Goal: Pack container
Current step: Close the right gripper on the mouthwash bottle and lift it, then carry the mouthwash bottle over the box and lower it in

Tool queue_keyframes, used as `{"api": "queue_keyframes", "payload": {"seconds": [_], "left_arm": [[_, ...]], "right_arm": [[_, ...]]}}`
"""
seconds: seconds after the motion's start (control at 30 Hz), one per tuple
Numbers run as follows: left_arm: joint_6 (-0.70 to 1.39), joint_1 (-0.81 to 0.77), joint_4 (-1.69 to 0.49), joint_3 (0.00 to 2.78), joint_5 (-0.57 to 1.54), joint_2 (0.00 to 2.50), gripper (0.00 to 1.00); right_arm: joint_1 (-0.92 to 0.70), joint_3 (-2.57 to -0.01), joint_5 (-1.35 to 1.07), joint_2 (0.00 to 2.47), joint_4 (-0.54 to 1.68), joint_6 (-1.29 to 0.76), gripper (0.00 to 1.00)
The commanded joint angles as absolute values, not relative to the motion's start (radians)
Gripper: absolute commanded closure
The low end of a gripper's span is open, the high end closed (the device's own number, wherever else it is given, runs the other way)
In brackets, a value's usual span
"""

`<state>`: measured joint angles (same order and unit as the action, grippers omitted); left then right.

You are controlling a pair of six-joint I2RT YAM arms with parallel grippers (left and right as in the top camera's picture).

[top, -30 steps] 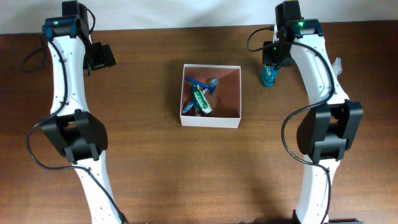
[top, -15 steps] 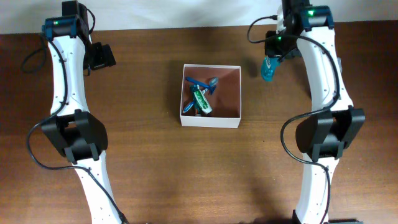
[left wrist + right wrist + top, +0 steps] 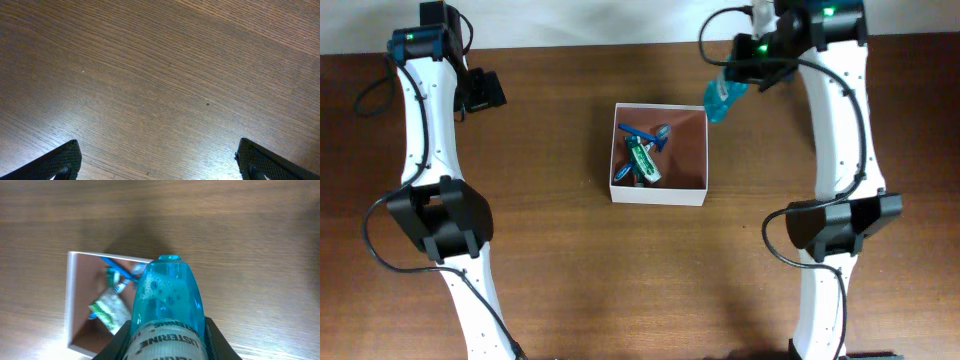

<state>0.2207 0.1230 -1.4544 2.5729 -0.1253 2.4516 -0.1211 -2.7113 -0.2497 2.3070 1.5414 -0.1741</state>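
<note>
Container (image 3: 688, 152), a shallow square of thin white card with a pinkish-brown floor, sits at the middle of the bench (image 3: 550, 250), holding a crinkly green-and-white tube (image 3: 643, 160) and a blue handle (image 3: 638, 131). Over its far right corner the right claw (image 3: 747, 66) pinches a smooth, translucent blue bottle (image 3: 719, 98), tilted: the carry step, I judge. Next, centre it above the bare right half, then release. Far left, the left claw (image 3: 160, 162) is spread over grained wood.
</note>
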Motion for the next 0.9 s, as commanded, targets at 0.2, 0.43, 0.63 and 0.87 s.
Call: {"api": "queue_keyframes", "payload": {"seconds": [0.2,0.43,0.63,0.87], "left_arm": [[0.215,0.127,-1.455,2.568,-0.136,2.434,0.01],[0.215,0.128,-1.455,2.568,-0.136,2.434,0.01],[0.215,0.127,-1.455,2.568,-0.136,2.434,0.01],[0.215,0.128,-1.455,2.568,-0.136,2.434,0.01]], "right_arm": [[-0.282,-2.751,-0.113,2.286,1.569,-0.303,0.76],[-0.333,-2.727,-0.014,2.286,1.585,-0.350,0.76],[-0.340,-2.618,0.049,2.287,1.544,-0.376,0.76],[-0.340,-2.477,0.027,2.287,1.472,-0.376,0.76]]}}
